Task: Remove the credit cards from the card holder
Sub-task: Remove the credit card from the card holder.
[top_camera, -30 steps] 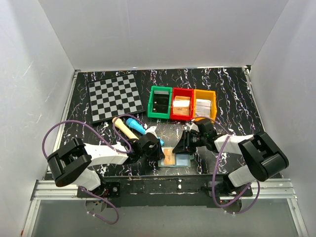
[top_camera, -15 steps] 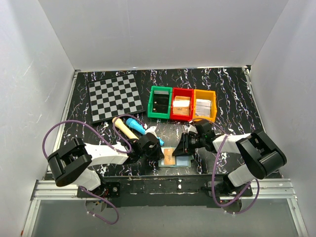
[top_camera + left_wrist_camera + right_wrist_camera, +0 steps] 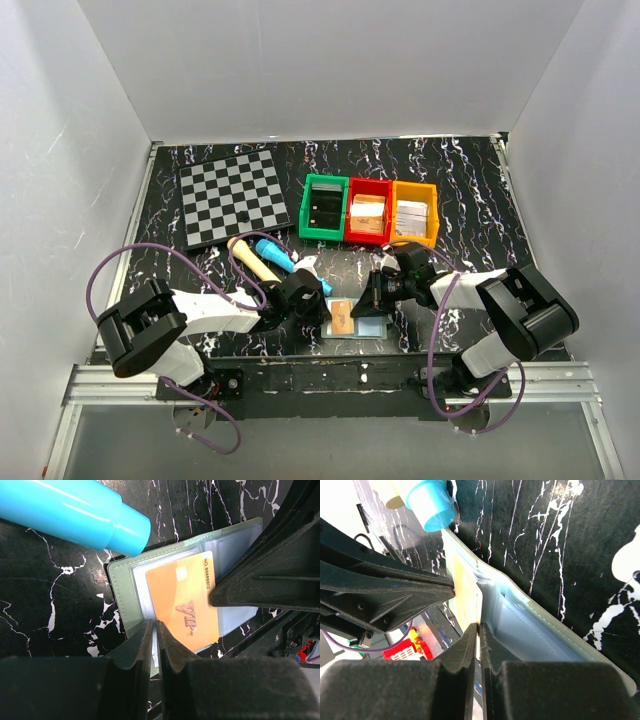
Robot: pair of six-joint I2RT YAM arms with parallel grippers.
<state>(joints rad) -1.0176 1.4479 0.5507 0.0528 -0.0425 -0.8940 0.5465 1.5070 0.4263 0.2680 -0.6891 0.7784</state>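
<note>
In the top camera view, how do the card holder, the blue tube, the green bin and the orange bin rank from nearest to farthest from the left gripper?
Measured from the left gripper:
1. card holder: just to its right, its edge pinched by the gripper.
2. blue tube: a little behind it, to the left.
3. green bin: farther back, almost straight ahead.
4. orange bin: at the back, far to the right.

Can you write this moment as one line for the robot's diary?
left tool: shut on card holder edge | right tool: shut on orange card edge | orange card: lying on open card holder, not yet out
</note>
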